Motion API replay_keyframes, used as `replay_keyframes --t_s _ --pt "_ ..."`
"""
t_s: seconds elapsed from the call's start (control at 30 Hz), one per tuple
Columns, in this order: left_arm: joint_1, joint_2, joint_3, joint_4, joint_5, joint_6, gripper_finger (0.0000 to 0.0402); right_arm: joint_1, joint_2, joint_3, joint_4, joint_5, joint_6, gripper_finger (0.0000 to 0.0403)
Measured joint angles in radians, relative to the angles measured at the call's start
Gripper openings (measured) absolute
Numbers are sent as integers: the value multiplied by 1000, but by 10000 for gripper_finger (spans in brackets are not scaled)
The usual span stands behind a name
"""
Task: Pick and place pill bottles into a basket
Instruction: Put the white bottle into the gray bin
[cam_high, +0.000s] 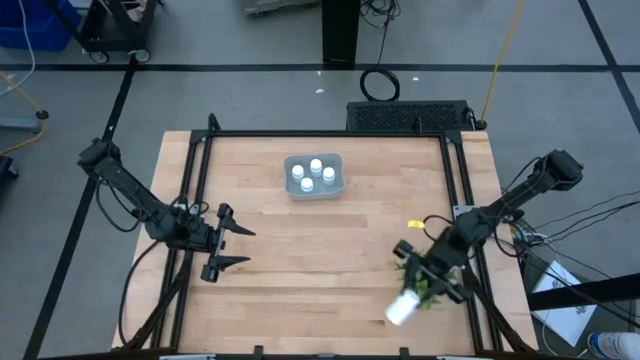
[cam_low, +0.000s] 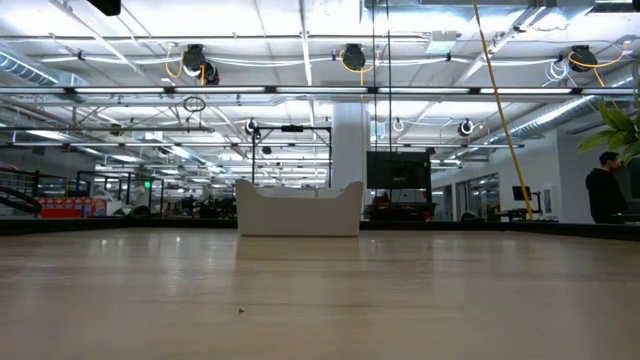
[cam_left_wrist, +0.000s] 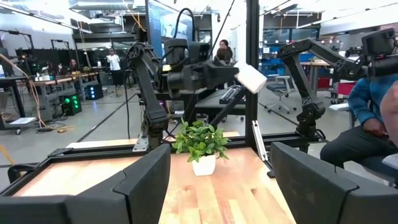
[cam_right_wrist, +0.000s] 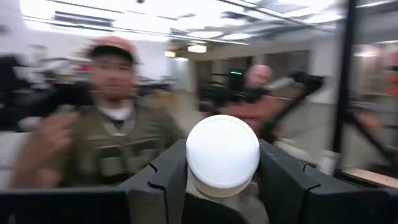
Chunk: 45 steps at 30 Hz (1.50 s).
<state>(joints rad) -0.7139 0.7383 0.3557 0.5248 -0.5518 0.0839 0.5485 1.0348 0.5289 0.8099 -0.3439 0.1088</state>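
Note:
The pale basket (cam_high: 315, 176) stands at the table's far middle with four white pill bottles (cam_high: 314, 175) upright in it; it also shows in the low view (cam_low: 300, 210). My right gripper (cam_high: 408, 298) is at the near right, raised above a small green plant (cam_high: 428, 286), and is shut on a white pill bottle (cam_high: 401, 309). The left wrist view shows that bottle (cam_left_wrist: 250, 78) high above the plant (cam_left_wrist: 200, 144). My left gripper (cam_high: 236, 248) is open and empty at the table's left. My right gripper pinches the bottle's body (cam_right_wrist: 200, 185) between its two fingers (cam_right_wrist: 287, 180), one on each side. The bottle's round white end (cam_right_wrist: 222, 154) sticks out past the fingertips, toward the table's near edge. The bottle is lifted clear, well above the table and the plant.
The plant in its white pot (cam_left_wrist: 204, 164) stands on the table under my right gripper. A black frame (cam_high: 200, 190) runs round the table's edges. People show beyond the table (cam_right_wrist: 112, 124), one seated at the side (cam_left_wrist: 373, 118).

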Motion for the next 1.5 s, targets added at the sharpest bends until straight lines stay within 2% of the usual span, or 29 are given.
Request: replay_keyframes --t_s 0.13,0.4,0.6,0.83,0.97,1.03,1.33,1.5 --pt "0 0 0 0 0 0 282 -11 0 0 -31 182 -48 150" --pt "0 0 0 -1 0 0 282 -10 10 0 -91 612 -127 150" --pt "0 0 0 -1 0 0 282 -10 64 0 -92 872 -178 152" --pt "0 0 0 -1 0 -1 282 -10 137 0 -57 1293 -223 150" --pt "0 0 0 -4 0 -1 282 -10 187 1 -20 1594 -248 153" --pt "0 0 0 -5 0 -3 282 -11 208 1 -23 1695 -260 152" --pt "0 0 0 -6 0 -1 282 -11 221 1 4 1726 -263 153" --pt "0 0 0 -5 0 -2 282 -11 221 1 59 1616 -241 151"
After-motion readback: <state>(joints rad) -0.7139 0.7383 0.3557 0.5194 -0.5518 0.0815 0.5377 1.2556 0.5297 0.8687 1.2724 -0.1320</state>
